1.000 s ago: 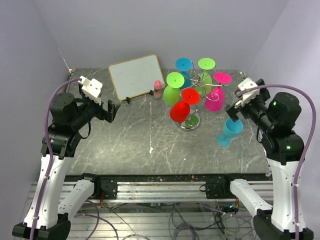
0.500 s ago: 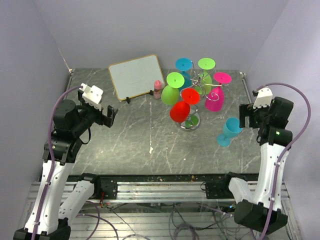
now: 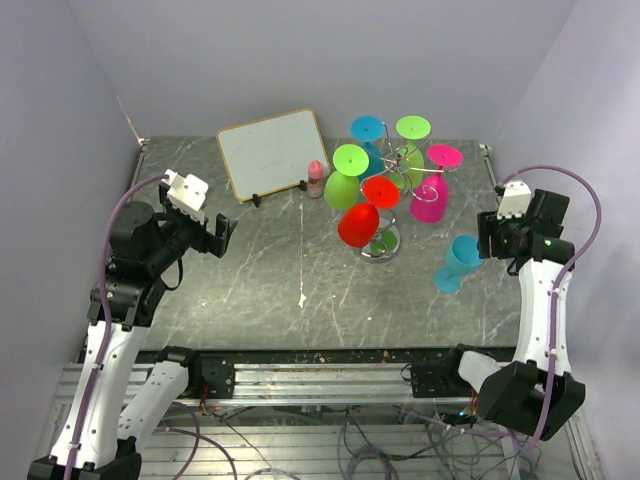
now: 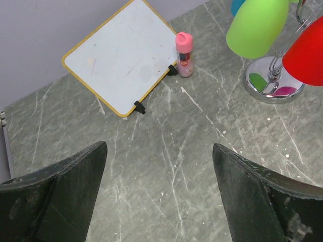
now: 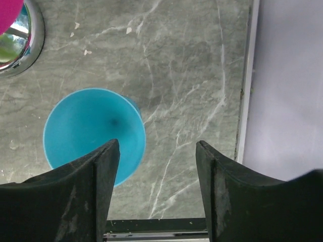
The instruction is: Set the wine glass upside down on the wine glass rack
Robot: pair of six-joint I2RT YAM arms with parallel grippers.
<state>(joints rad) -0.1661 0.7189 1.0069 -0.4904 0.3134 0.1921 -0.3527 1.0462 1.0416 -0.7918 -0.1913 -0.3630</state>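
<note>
A light blue wine glass (image 3: 460, 262) stands upright on the grey table, right of the wine glass rack (image 3: 402, 176). The rack is a silver wire stand on a shiny round base (image 3: 381, 243), with several coloured glasses hung upside down on it. My right gripper (image 3: 488, 237) is open and empty, just right of and above the blue glass. In the right wrist view the glass's open bowl (image 5: 93, 133) lies under the left finger (image 5: 96, 186) of that gripper (image 5: 157, 145). My left gripper (image 3: 222, 232) is open and empty over the left of the table (image 4: 159, 147).
A white board (image 3: 272, 152) leans at the back left, with a small pink bottle (image 3: 316, 178) beside it. The left wrist view shows the board (image 4: 123, 55), the bottle (image 4: 184, 48), a green glass (image 4: 257, 25), a red glass (image 4: 305, 58) and the rack base (image 4: 272, 83). The table's right edge (image 5: 246, 101) lies close to the right gripper.
The right arm has folded back, and its gripper has moved right and toward the near edge, beside the blue glass. The left gripper has dropped slightly. The blue glass has not moved.
</note>
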